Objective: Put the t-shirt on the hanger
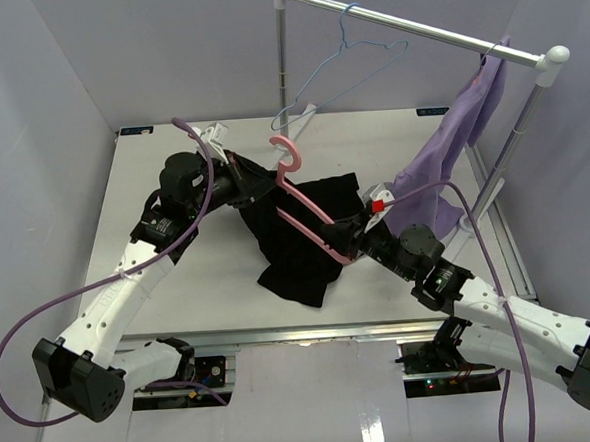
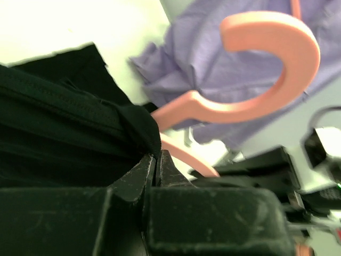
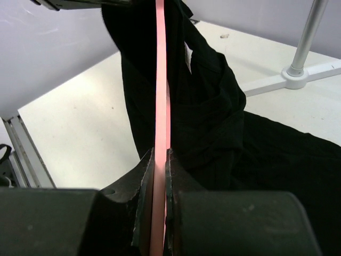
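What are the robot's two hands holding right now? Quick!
The left gripper is closed, pinching the t-shirt.
The right gripper is closed on the hanger.

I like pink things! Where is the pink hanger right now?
In the top view the pink hanger is tilted over the middle of the table. The right end effector pinches its lower end, and the black t-shirt hangs against it.
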Controlling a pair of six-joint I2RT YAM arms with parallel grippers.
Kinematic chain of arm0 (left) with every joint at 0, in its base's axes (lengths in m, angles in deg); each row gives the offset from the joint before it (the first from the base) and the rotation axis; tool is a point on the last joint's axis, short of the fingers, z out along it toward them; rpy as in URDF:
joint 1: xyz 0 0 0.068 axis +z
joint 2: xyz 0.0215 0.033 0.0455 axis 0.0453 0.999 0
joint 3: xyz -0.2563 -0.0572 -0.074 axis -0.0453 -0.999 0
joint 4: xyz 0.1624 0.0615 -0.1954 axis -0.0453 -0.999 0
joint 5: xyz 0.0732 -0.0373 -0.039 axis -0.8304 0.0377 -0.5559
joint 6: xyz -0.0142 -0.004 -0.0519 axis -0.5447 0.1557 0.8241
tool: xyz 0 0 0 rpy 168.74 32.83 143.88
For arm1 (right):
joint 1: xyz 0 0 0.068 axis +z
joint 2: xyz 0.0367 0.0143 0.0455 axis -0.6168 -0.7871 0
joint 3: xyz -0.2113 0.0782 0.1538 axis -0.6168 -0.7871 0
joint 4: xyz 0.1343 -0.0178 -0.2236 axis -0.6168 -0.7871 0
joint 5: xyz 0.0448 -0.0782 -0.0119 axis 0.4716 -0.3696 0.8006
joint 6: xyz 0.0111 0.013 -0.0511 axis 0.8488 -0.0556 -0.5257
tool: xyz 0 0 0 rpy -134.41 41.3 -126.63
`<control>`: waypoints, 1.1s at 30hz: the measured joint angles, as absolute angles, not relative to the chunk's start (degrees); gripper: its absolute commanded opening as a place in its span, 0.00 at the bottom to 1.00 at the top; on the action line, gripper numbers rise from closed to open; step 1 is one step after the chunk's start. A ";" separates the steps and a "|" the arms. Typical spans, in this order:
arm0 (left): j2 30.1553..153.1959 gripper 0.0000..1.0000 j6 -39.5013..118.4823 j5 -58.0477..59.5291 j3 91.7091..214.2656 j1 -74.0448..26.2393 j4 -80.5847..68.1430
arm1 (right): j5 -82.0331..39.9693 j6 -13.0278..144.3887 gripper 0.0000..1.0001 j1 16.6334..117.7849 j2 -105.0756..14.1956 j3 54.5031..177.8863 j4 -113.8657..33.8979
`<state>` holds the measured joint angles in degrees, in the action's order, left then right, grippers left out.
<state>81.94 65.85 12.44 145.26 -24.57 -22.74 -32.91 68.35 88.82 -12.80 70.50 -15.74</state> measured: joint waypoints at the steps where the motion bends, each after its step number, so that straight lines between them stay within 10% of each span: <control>1: 81.69 0.61 65.56 13.77 144.94 -24.60 -22.59 | -33.16 68.70 0.08 88.86 -12.86 68.65 -12.76; 2: 81.43 0.80 65.21 15.20 144.63 -24.63 -22.47 | -33.37 69.02 0.08 88.89 -12.93 66.81 -9.75; 4: 81.07 0.87 64.11 18.70 144.45 -24.70 -22.49 | -33.55 69.29 0.08 88.92 -13.17 63.70 -4.62; 15: 74.86 0.77 37.47 21.44 146.64 -25.02 -35.65 | -33.05 69.21 0.08 89.02 -8.39 46.87 19.72; 21: 71.02 0.50 23.88 17.97 158.18 -25.02 -37.41 | -29.62 68.39 0.08 88.93 -0.13 45.47 20.45; 33: 69.94 0.68 -1.84 28.45 164.74 -25.18 -38.63 | -18.64 67.65 0.08 88.83 15.05 44.61 5.46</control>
<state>69.94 -1.84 28.45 164.74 -25.18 -38.63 -18.64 67.65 88.83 15.05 44.61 5.46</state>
